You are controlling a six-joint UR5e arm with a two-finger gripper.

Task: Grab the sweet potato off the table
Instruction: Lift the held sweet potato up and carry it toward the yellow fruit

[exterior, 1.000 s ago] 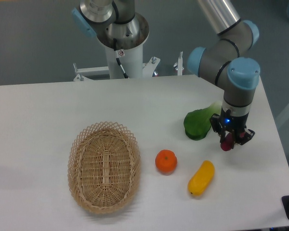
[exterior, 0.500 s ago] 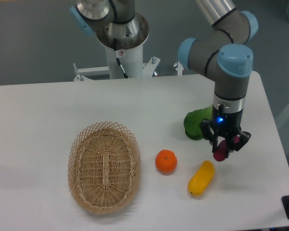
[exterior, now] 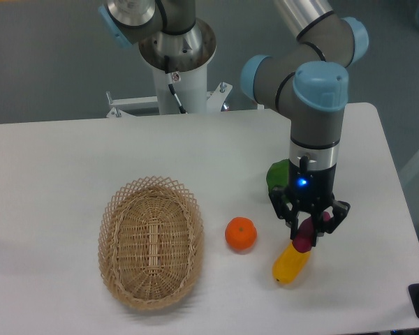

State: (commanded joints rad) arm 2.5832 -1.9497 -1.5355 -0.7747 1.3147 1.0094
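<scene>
Gripper [exterior: 309, 232] of the grey and blue arm pinches the small slim dark purple sweet potato [exterior: 304, 236] between its two black fingers, and the vegetable hangs above the large flat white table [exterior: 70, 160], directly over the upper end of the fat yellow-orange oblong vegetable [exterior: 290, 263]. It looks lifted off the surface, though from this single view I cannot be fully sure. I judge the sweet potato to be light, stiff and smooth, so it can slip or turn; a hold across its middle is safest. No label or writing can be read anywhere. Nearby lie a round orange fruit [exterior: 241, 234], a green leafy vegetable [exterior: 278, 176] behind the wrist, and an oval wicker basket [exterior: 151, 241].
</scene>
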